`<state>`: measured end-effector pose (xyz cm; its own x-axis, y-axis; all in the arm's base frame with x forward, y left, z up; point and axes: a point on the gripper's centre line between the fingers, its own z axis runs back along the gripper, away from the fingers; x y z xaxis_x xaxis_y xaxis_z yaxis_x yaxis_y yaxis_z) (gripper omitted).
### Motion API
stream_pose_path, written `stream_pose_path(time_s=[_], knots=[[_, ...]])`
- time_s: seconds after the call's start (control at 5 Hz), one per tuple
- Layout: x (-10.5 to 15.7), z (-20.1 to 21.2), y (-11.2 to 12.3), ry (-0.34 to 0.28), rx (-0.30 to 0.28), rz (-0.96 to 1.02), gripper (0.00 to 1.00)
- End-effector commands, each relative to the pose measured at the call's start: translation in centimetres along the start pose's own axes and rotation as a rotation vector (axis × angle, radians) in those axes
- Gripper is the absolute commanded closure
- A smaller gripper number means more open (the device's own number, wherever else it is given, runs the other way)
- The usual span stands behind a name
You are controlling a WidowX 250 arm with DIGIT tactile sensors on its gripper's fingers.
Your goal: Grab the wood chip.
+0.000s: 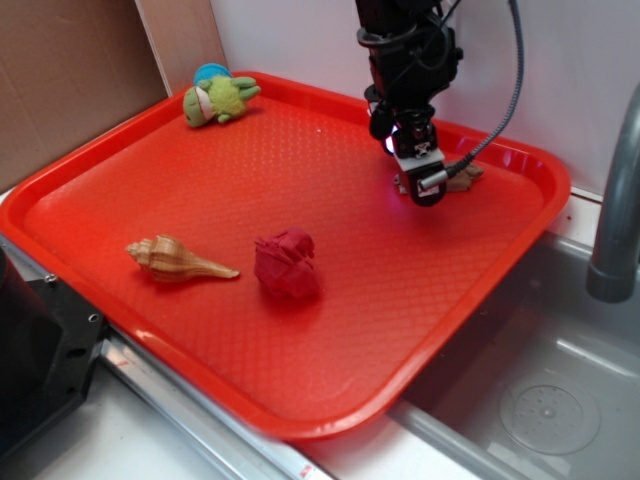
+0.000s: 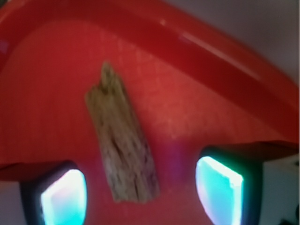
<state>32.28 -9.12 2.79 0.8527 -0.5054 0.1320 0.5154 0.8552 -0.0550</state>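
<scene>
The wood chip (image 2: 123, 140), a rough grey-brown sliver, lies on the red tray (image 2: 211, 51) near its far right corner. In the wrist view its near end sits between my two glowing fingertips (image 2: 63, 197), with a gap on each side. My gripper (image 2: 140, 194) is open and low over the tray. From the exterior view the gripper (image 1: 418, 180) stands down over the wood chip (image 1: 466, 177), which pokes out to its right; the middle of the chip is hidden behind the fingers.
On the red tray (image 1: 300, 425) lie a tan striped seashell (image 1: 180, 260) at the front left, a crumpled dark-red paper ball (image 1: 287, 263) mid-tray and a green plush toy (image 1: 218, 97) at the far left corner. A steel sink (image 1: 560, 400) and faucet (image 1: 615, 200) are right.
</scene>
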Motion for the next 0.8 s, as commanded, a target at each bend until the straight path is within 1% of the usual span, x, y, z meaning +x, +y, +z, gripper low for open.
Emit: stream_pose_path(time_s=[0.0, 0.2, 0.4, 0.6], knots=[[1.2, 0.1, -1.7, -0.052, 0.024, -0.005, 1.0], [1.2, 0.3, -1.3, -0.061, 0.024, 0.005, 1.0], [0.7, 2.0, -1.1, -0.046, 0.033, 0.029, 1.0], [-2.0, 7.5, -0.3, -0.089, 0.028, 0.131, 1.0]])
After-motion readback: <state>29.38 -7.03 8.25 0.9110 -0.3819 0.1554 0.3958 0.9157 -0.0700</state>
